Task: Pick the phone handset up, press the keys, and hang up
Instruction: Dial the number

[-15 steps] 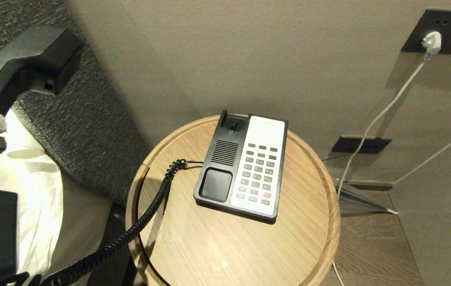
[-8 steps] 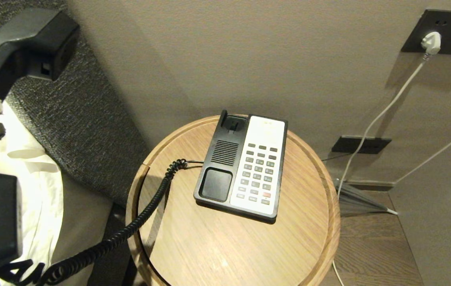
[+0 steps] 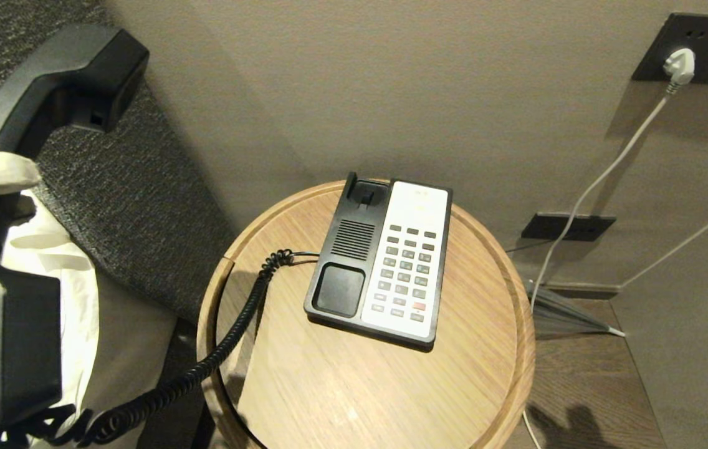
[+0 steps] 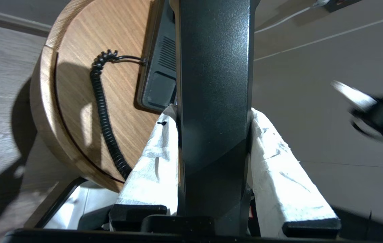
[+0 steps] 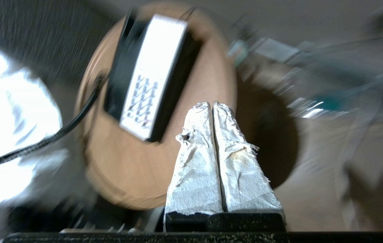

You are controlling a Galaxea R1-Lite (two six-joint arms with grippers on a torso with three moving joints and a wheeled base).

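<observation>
Black plastic fills the left edge of the head view: the phone handset (image 3: 23,206) is up off its cradle, held high beside the round wooden table (image 3: 304,399) and over a white pillow (image 3: 48,293). The left hand (image 4: 215,148) is clamped on the receiver's middle, its two paper-wrapped fingers (image 4: 154,168) pressed against either flank. The coiled cord (image 3: 229,337) runs down from the receiver, over the table's rim and into the side of the phone base (image 3: 341,262).

The base lies flat near the middle of the table, cradle empty, and the keys (image 3: 405,273) sit uncovered in its white faceplate, one red button in the lower rows. Nothing stands between them and an approach from the right.

The first step looks finished and the second is opening. The right hand (image 5: 212,105) appears blurred at the right edge of the left wrist view and in its own wrist view, fingers pressed tight together into a single blunt tip, hanging above and on the near side of the table, well apart from the phone. That view is smeared, so which key it lines up with cannot be told.

The next move calls for bringing that closed tip down over the keypad and setting it squarely on one button, pressing lightly enough not to slide the base. Meanwhile the left hand needs to keep the receiver aloft with slack in the cord.
</observation>
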